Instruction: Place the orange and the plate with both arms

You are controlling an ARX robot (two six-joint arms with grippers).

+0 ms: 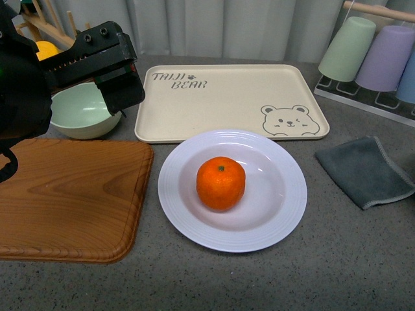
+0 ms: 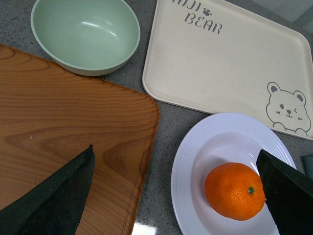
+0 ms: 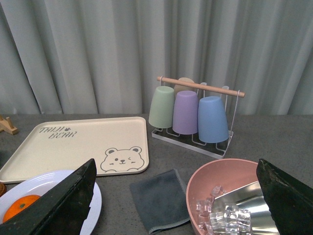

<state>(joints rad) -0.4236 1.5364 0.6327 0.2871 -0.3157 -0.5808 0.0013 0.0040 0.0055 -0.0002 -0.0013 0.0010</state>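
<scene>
Front view: orange [image 1: 221,183] sits left of centre in the dip of the plate [image 1: 285,214], so it can't roll, just near of the bear tray [image 1: 233,97]. My left claw [image 2: 174,149] and right claw [image 3: 176,164] hang spread and empty (looks done to me).
</scene>
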